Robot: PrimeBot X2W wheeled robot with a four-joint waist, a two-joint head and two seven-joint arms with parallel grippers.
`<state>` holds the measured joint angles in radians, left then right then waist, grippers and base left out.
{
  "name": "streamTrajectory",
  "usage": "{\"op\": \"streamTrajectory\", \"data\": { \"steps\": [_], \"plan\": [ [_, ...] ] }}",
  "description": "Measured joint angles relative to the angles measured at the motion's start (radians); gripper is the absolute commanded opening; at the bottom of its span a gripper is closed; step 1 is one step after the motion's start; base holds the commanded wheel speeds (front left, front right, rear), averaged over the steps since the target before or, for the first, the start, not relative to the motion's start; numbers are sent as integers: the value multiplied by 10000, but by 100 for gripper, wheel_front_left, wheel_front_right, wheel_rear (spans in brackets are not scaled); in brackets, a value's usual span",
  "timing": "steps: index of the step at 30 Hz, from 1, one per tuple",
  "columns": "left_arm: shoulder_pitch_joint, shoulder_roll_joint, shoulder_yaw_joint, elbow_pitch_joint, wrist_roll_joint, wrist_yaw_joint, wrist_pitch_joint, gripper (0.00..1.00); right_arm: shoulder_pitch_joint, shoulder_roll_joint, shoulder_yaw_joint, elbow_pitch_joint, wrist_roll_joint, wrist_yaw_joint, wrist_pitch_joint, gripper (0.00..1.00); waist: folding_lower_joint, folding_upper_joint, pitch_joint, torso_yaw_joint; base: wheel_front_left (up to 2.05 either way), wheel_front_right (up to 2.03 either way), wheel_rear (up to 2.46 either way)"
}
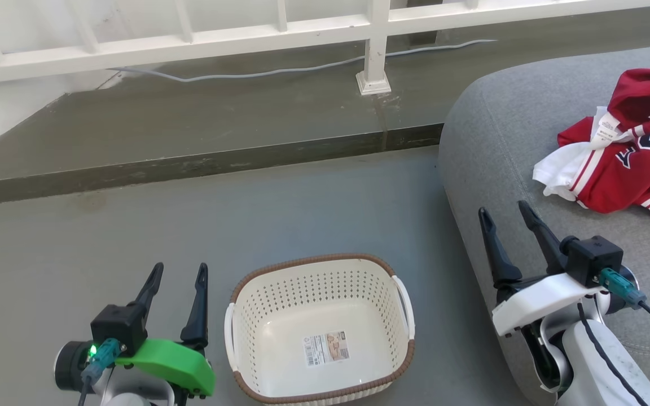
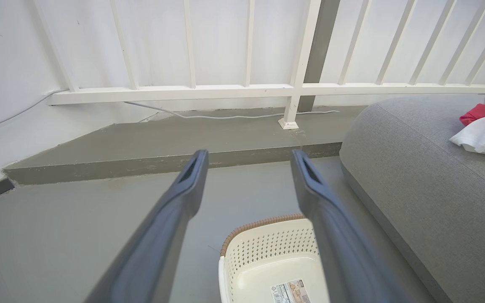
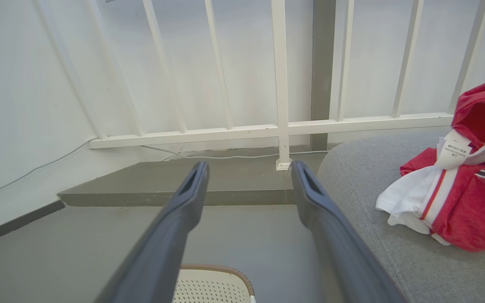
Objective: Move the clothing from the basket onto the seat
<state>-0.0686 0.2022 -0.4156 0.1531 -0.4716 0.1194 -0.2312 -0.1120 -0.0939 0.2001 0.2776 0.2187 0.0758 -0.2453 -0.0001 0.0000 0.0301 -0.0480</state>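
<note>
The red and white clothing [image 1: 627, 160] lies bunched on the grey seat [image 1: 505, 141] at the right; it also shows at the right of the right wrist view as the clothing [image 3: 457, 198] on the seat [image 3: 394, 252], and at the far right of the left wrist view [image 2: 484, 132]. On the floor stands the cream basket [image 1: 319, 330], with nothing in it but a label on its bottom. My left gripper [image 1: 180, 272] is open, just left of the basket. My right gripper [image 1: 503, 210] is open over the seat's left edge, short of the clothing.
A raised concrete step [image 1: 189, 129] with a white railing [image 1: 189, 39] and a grey cable [image 1: 280, 70] runs across the back. A railing post [image 1: 374, 62] stands on the step near the seat. Grey floor [image 1: 105, 237] spreads to the left of the basket.
</note>
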Motion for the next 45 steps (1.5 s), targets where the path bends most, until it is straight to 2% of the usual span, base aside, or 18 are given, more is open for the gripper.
{"op": "streamTrajectory", "data": {
  "steps": [6,35,41,42,45],
  "plan": [
    [180,-50,196,25,2,0,0,100,125,-29,40,-453,-142,-157,104,100,0,0,-56,-20,0,0,0],
    [296,-311,487,205,192,42,2,100,630,-42,48,-1404,-171,-341,702,100,1,0,-75,98,0,0,0],
    [297,-336,558,203,499,42,2,100,754,-44,50,-1544,-169,-343,792,100,1,0,-38,143,0,0,0],
    [297,-336,558,199,499,42,2,0,801,-46,50,-1553,-169,-347,798,0,1,0,-32,150,0,0,0],
    [354,-389,493,497,495,42,21,0,916,21,67,-1243,-171,-339,802,0,1,0,-30,155,0,0,0]
  ]
}}
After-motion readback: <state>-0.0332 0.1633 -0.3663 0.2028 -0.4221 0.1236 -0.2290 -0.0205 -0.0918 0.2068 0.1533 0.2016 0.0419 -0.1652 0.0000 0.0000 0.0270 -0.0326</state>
